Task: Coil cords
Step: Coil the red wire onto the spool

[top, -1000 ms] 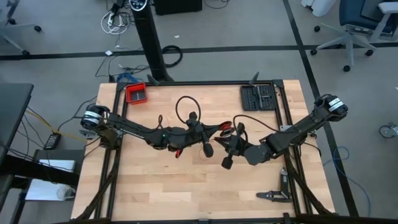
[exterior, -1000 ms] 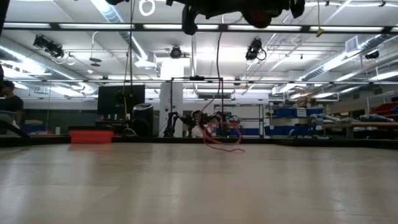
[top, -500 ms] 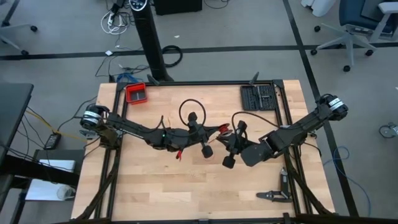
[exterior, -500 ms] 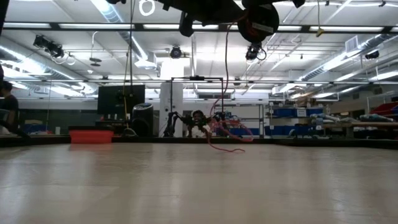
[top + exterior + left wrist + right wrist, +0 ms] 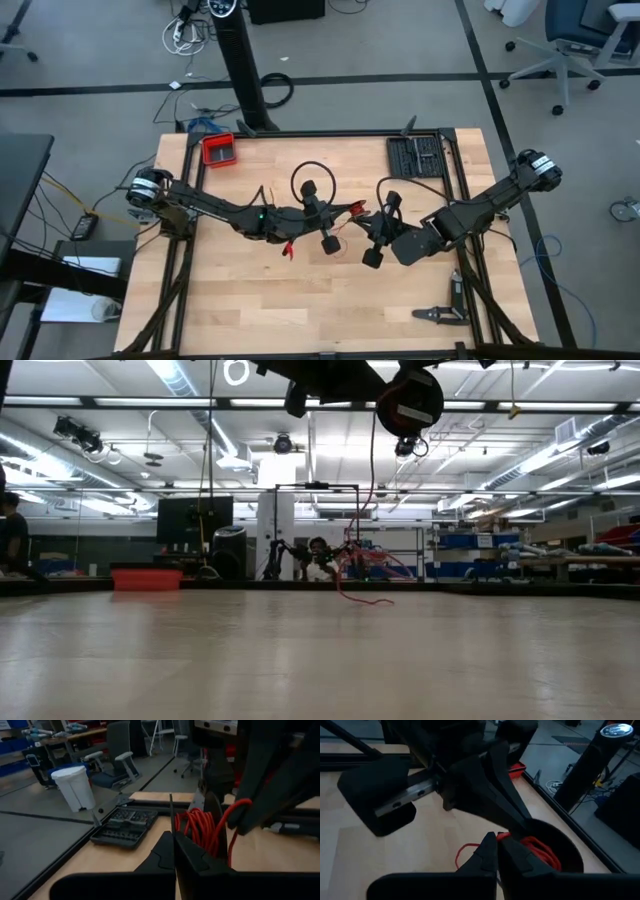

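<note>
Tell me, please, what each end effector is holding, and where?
The left end effector is shut on the rim of the red cord's black spool, and the right is pinching a single strand of the cord, mid-table.

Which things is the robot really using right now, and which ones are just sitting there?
Using:
red cord, bunched between the two grippers
left gripper, shut on the spool's rim
right gripper, shut on the cord

Just sitting there:
red tray, far corner
black tool case
black tool, near edge
white bin and chairs on the floor
</note>
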